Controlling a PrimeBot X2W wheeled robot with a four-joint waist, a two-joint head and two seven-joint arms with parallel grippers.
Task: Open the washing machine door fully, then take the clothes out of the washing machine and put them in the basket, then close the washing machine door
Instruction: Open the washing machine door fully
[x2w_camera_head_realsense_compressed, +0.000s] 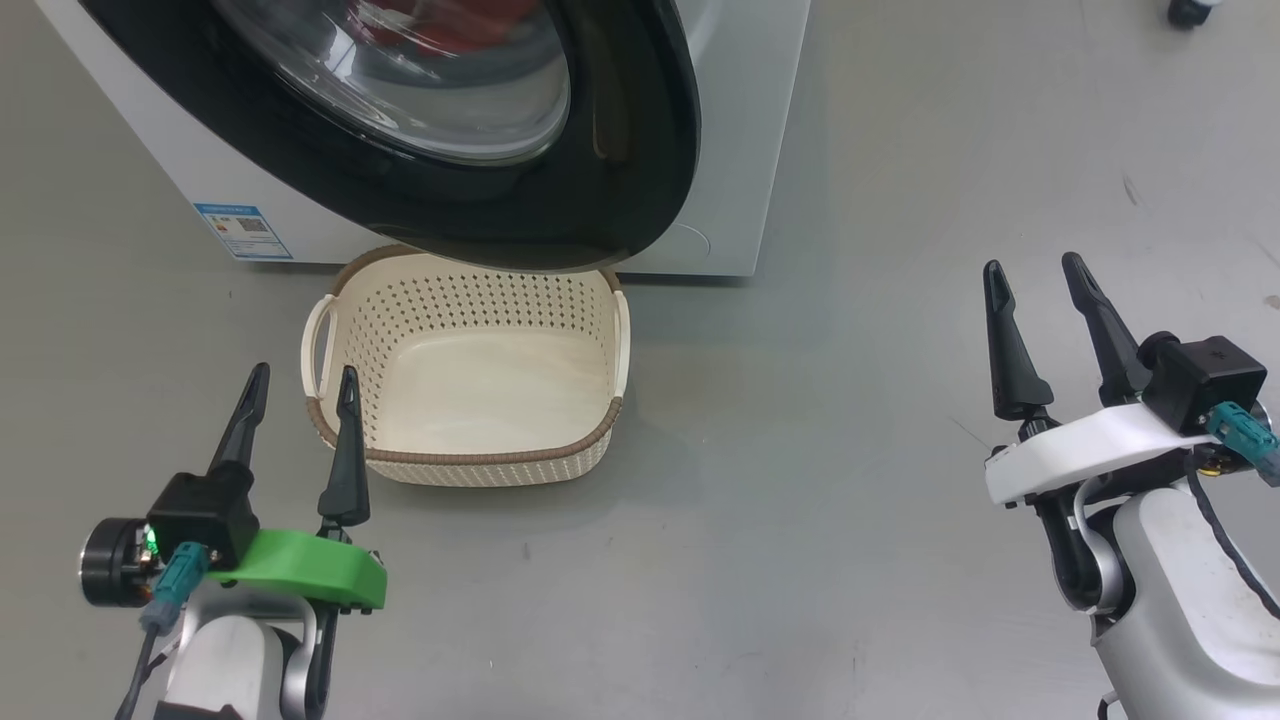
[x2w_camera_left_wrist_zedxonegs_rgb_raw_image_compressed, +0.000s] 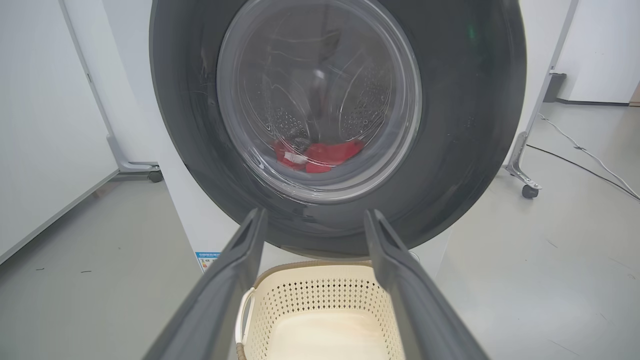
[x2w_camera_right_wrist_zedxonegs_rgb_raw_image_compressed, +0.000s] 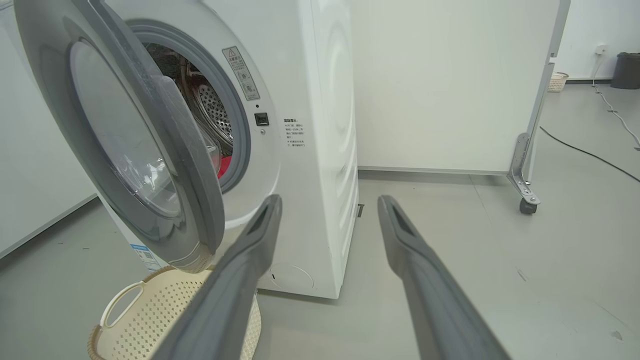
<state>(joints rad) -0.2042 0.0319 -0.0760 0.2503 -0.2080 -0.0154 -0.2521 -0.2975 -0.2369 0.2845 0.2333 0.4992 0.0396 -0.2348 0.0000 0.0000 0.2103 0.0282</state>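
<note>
The washing machine stands ahead with its door swung partly out over the basket. In the right wrist view the door stands ajar from the washing machine, showing the steel drum. Red clothes lie in the drum behind the door glass, and a red strip of clothes shows in the gap. The cream basket sits empty on the floor under the door. My left gripper is open by the basket's left handle. My right gripper is open, well right of the machine.
Grey floor spreads around me. White wheeled partition panels stand behind the machine, with a caster and a dark cable on the floor to the right. A blue sticker marks the machine's lower front.
</note>
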